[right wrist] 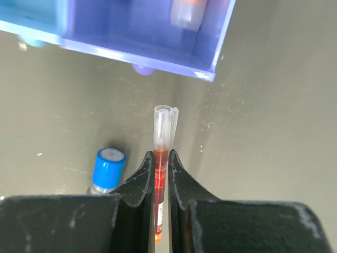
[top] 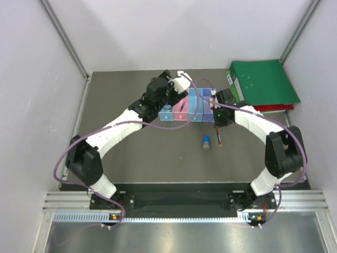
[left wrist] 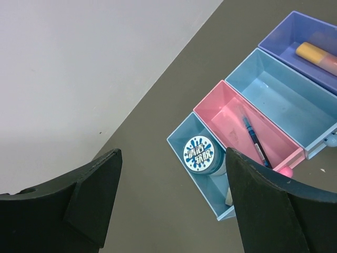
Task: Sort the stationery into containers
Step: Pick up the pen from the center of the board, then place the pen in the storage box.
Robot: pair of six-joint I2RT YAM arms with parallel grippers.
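Top view: the right gripper (top: pixel 217 128) sits just near of the purple bin (top: pixel 208 98), the red pen (top: pixel 219 138) under it and the blue cylinder (top: pixel 206 142) just to its left. Left wrist: the left gripper (left wrist: pixel 174 154) hangs with jaws wide apart above the blue bin (left wrist: pixel 181 141), which holds the disc (left wrist: pixel 199 154). A dark pen (left wrist: pixel 255 139) lies in the pink bin (left wrist: pixel 221 110). Right wrist: the fingers (right wrist: pixel 138 182) are clamped on the red pen, with the cylinder to their left.

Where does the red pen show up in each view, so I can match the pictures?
Top external: red pen right of centre, under the right gripper, near the blue cylinder.
Left wrist: not in it.
Right wrist: bottom centre, clamped in the gripper's jaws.
Shared landmark: the purple bin, in all three.
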